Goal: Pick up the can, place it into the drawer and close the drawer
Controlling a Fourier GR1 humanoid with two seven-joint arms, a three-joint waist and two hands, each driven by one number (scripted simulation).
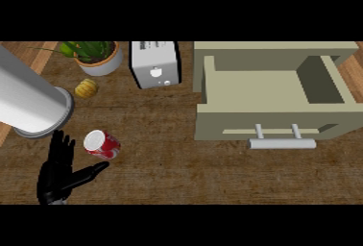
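At lower left our left hand (pixel 58 173) is open, fingers straight and thumb spread, holding nothing; the can (pixel 102 145) stands just beside it, between fingers and thumb. We should slide the palm against the can and curl round its middle before lifting. At upper right the drawer (pixel 212 86) stands open.

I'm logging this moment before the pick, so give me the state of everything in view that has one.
Drawer: pulled open, nothing inside.
Can: standing upright on the counter, not held.
Left hand: open, fingers straight, just left of the can.
Right hand: not in view.
Toaster: upright at the back.
Potted plant: upright.
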